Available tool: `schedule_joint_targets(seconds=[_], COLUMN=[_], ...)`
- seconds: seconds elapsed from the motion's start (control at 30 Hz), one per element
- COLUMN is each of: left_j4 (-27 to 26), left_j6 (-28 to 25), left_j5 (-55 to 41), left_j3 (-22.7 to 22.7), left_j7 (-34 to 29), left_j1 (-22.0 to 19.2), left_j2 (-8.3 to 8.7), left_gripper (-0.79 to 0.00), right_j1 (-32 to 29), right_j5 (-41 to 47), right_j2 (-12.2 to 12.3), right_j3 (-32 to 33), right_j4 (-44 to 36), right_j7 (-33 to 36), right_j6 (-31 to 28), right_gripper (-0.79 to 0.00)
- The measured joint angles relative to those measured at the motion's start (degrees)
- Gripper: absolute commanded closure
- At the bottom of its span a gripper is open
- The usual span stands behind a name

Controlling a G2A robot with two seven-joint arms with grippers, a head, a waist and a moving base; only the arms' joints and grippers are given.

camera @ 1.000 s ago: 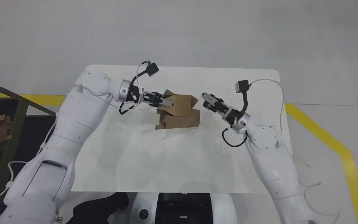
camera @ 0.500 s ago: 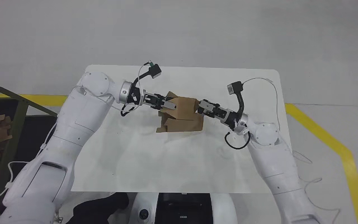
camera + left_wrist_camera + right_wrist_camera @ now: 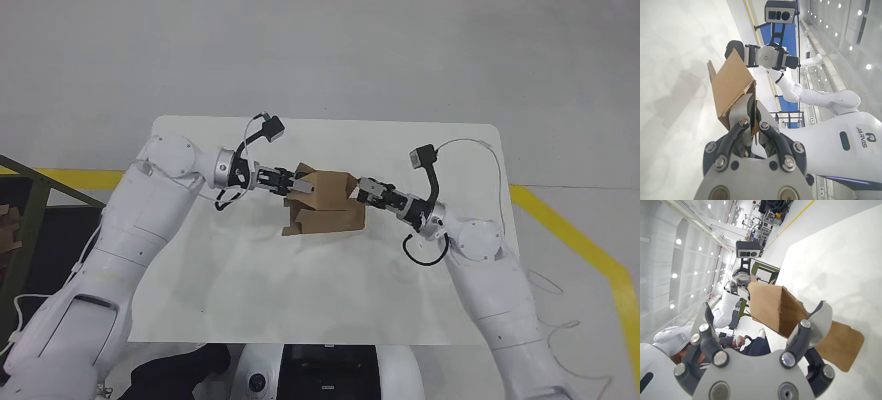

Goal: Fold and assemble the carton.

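Observation:
A brown cardboard carton (image 3: 325, 202) is held half-formed in the air above the middle of the white table (image 3: 250, 290), its flaps sticking out. My left gripper (image 3: 300, 184) is at its left side, shut on a carton wall; in the left wrist view the cardboard (image 3: 730, 89) runs between the left gripper's (image 3: 752, 106) pads. My right gripper (image 3: 360, 190) is at the carton's right end, open. In the right wrist view one finger (image 3: 819, 317) lies against the carton's open end (image 3: 772, 306), the other finger (image 3: 708, 315) stands apart. A rounded flap (image 3: 840, 345) sticks out from the carton, clear of the table.
The table's front half and both far corners are bare. A dark green frame (image 3: 25, 210) stands off the table's left side. A yellow floor line (image 3: 580, 250) runs past the right edge.
My right gripper moved left from a gap beside the carton to its right end. The left gripper and carton shifted slightly to the right.

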Motion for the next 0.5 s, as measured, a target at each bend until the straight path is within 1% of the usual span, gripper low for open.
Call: schedule_joint_targets(seconds=[0.13,0.27,0.5], left_j4=[0.08,-0.02,0.12], left_j6=[0.01,-0.57,-1.00], left_j5=[0.02,-1.21,-2.60], left_j3=[-0.06,0.25,0.56], left_j7=[-0.22,-2.20,-4.02], left_j1=[0.17,0.08,-0.27], left_j2=[0.07,0.01,-0.08], left_gripper=[0.000,0.000,0.000], right_j1=[-0.40,0.67,4.33], right_j5=[2.24,4.79,13.41], right_j2=[0.60,0.96,0.99], right_j3=[0.51,-0.32,-2.43], right_j4=[-0.91,-0.17,5.39], right_j7=[5.09,10.95,19.20], right_j6=[-1.62,-2.51,-4.65], right_gripper=[-0.785,-0.785,-0.785])
